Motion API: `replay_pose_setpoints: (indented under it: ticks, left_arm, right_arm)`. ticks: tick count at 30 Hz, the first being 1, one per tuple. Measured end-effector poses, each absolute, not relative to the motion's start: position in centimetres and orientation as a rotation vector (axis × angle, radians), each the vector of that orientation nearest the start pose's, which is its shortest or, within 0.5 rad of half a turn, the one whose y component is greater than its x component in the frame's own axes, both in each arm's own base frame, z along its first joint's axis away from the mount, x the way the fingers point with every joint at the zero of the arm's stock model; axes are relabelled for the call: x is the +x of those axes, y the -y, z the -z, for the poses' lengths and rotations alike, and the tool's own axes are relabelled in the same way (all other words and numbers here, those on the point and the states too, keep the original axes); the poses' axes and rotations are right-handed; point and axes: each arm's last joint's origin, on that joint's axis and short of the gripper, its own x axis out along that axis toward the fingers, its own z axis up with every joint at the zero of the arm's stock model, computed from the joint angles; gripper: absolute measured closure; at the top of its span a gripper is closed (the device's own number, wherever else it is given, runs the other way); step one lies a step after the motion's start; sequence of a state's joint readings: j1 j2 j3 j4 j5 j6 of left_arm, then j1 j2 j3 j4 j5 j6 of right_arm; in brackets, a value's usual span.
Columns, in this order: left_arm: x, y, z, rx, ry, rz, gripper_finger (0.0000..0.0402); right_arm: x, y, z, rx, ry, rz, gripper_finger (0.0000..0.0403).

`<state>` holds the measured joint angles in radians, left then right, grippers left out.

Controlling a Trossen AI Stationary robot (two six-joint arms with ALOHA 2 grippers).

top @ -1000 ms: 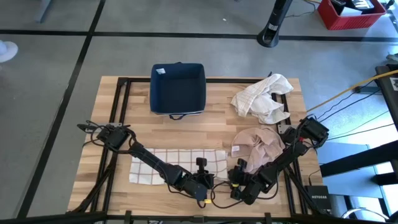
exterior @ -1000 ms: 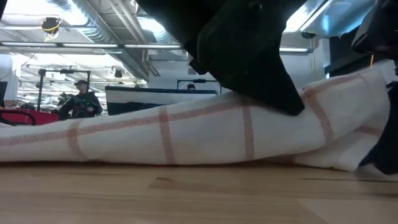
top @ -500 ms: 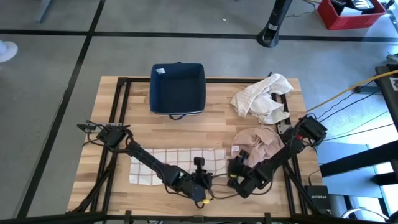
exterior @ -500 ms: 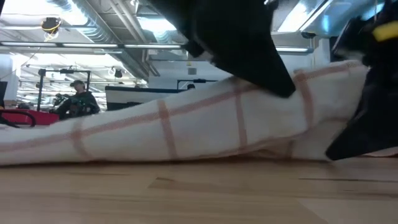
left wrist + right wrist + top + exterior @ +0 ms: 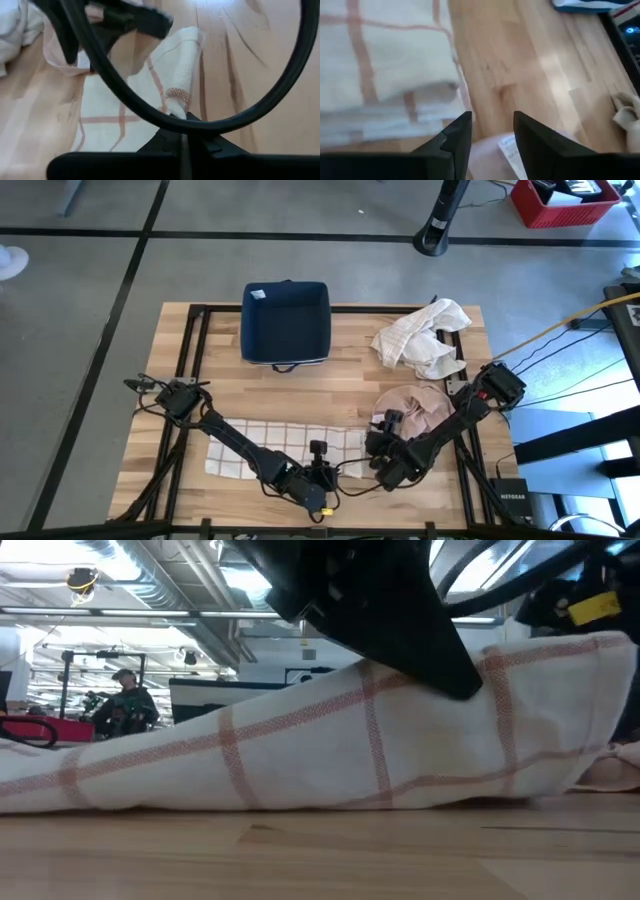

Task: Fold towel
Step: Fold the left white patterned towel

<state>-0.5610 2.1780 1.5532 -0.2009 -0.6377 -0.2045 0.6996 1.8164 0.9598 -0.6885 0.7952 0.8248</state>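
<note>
The towel (image 5: 270,442), white with red checks, lies along the near part of the wooden table. Its right end is raised, and in the low view the towel (image 5: 300,750) slopes up from the tabletop to my left gripper (image 5: 400,630). My left gripper (image 5: 335,473) is shut on that end. My right gripper (image 5: 378,442) hovers open just right of the towel's right end, over the edge of a pink cloth (image 5: 415,405). Nothing is between its fingers (image 5: 455,137). My left gripper pinches the towel's right end at a hemmed edge (image 5: 176,102) between its two fingers. The fingers come slanting down from the table's near left. The held end is lifted off the wood, and the rest of the towel (image 5: 80,780) stays on the table.
A dark blue bin (image 5: 287,322) stands at the far middle of the table. A crumpled white cloth (image 5: 425,335) lies at the far right. The pink cloth (image 5: 510,150) with a label lies under my right gripper. Bare wood lies between the bin and the towel.
My right gripper has drawn back from the table's near edge toward the pink cloth, rising a little and turning. The towel's right end, held by my left gripper, has risen higher above the wood while its left part has stayed flat.
</note>
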Motion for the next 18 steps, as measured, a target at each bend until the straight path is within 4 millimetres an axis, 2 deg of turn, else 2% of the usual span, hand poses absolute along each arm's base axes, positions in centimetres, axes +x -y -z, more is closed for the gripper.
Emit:
replay_pose_setpoints:
  ticks: [3,6,12,15,18]
  left_arm:
    - [40.6,23.0,-15.9,0.237,-0.668,-0.138,0.0375]
    - [41.1,22.6,-15.9,0.174,-0.677,-0.094,0.0341]
    - [41.2,22.7,-16.1,0.055,-0.773,0.177,0.0251]
    - [40.6,23.0,-17.7,0.001,-0.85,0.326,0.0222]
    - [39.0,22.7,-20.0,-0.017,-0.959,0.303,0.0211]
  right_arm:
    - [23.6,-17.8,-13.7,-0.337,-1.076,0.456,0.026]
    - [23.8,-18.3,-14.6,-0.328,-1.111,0.431,0.026]
    - [23.5,-19.3,-15.0,-0.322,-1.085,0.406,0.026]
    - [23.1,-19.8,-15.0,-0.316,-1.074,0.398,0.026]
    - [23.1,-20.2,-15.1,-0.295,-1.064,0.379,0.026]
